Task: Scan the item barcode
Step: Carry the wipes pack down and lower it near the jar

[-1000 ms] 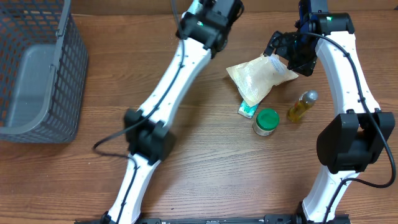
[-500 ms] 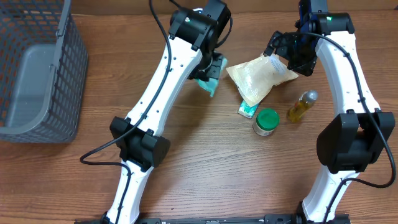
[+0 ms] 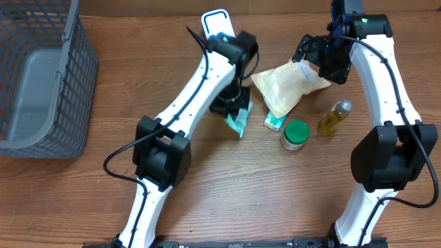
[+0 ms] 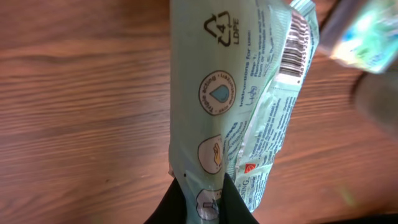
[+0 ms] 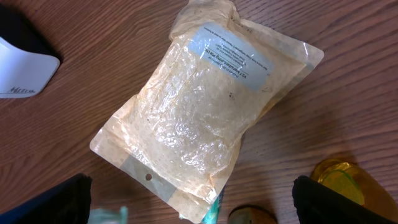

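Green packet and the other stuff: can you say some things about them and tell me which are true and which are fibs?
1. The left gripper is shut on the green packet. True.
2. The green packet lies inside the basket. False: the left gripper holds it, well away from the basket.
3. A barcode shows on the packet in the left wrist view. True.
4. The jar has a red lid. False: its lid is green.
5. The right gripper is shut on the bag of grains. False: it is open and holds nothing.
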Tool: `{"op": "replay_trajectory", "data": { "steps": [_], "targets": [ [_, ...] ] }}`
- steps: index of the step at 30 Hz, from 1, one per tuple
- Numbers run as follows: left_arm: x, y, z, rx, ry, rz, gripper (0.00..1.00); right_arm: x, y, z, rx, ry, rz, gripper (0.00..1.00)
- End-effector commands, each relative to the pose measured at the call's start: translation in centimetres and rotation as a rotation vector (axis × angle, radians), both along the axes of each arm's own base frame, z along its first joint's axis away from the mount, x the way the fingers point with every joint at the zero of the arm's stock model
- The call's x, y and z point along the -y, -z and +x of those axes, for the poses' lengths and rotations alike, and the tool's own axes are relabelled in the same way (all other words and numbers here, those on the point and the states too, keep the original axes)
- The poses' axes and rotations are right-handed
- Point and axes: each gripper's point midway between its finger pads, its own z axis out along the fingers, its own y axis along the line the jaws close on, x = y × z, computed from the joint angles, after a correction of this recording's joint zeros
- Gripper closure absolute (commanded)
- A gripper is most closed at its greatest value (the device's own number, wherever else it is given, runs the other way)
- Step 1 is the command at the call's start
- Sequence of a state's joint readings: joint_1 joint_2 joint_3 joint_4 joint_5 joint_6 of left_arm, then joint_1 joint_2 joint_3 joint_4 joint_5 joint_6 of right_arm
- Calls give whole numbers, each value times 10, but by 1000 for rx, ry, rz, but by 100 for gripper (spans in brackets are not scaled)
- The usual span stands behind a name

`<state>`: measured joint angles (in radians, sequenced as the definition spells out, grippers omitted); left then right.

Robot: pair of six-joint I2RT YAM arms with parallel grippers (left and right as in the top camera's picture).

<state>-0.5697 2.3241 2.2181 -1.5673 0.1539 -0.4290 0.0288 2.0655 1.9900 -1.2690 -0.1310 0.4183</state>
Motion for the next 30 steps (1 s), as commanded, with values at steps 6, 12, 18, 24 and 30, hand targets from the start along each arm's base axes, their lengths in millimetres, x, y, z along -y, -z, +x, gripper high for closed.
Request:
{"op": "replay_trajectory", "data": {
  "steps": [6,12,18,24,30],
  "targets": [
    [-2,56,-23,-87,-74,49,95,-3,-12,5,37,-4,6,0],
    [-10,76,-35,-127,-73,77,75,-3,-12,5,37,-4,6,0],
    [-11,78,-38,-135,-70,82,27,-3,-12,5,37,-4,6,0],
    [-13,78,-39,-137,-52,81,22,-3,-12,5,37,-4,6,0],
    [-13,74,-35,-131,-56,74,17,-3,-12,5,37,-4,6,0]
  ]
}}
